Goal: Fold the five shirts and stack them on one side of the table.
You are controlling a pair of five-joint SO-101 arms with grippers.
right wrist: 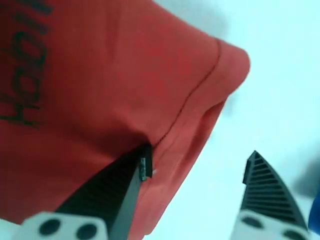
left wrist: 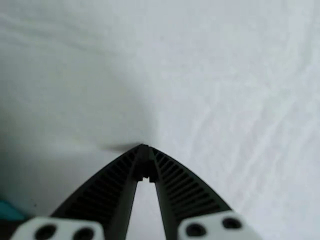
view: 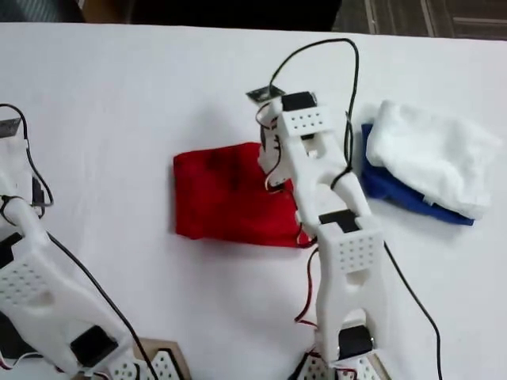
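- The red shirt (view: 230, 194) lies folded into a rough rectangle in the middle of the table (view: 119, 95). In the high view its long axis runs left to right, with the right end sitting slightly lower in the frame.
- The right arm (view: 333, 206) reaches up from the bottom centre of the high view and crosses the shirt's right-hand short edge. That makes it much the nearer arm to the shirt.
- In the right wrist view the right gripper (right wrist: 199, 165) is spread wide and holds nothing. One fingertip (right wrist: 142, 165) rests on or just over the red cloth near its folded edge. The other fingertip (right wrist: 255, 165) stands out over bare table beyond that edge, so the jaws straddle the border and the shirt's bulk lies off to one finger's side.
- I judge that the next move turns on this edge. The claw would have to bring both fingers onto the doubled hem before closing, or it will pinch only the top layer.
- At the right of the high view a white shirt (view: 428, 150) lies on a blue shirt (view: 392, 188), well apart from the red one. This looks like the stack, and it sits on the same side as the right arm.
- The left arm (view: 40, 293) is at the lower left of the high view, well away from the red shirt.
- The left gripper (left wrist: 144, 152) has its tips pressed together over bare white table, with nothing between them.
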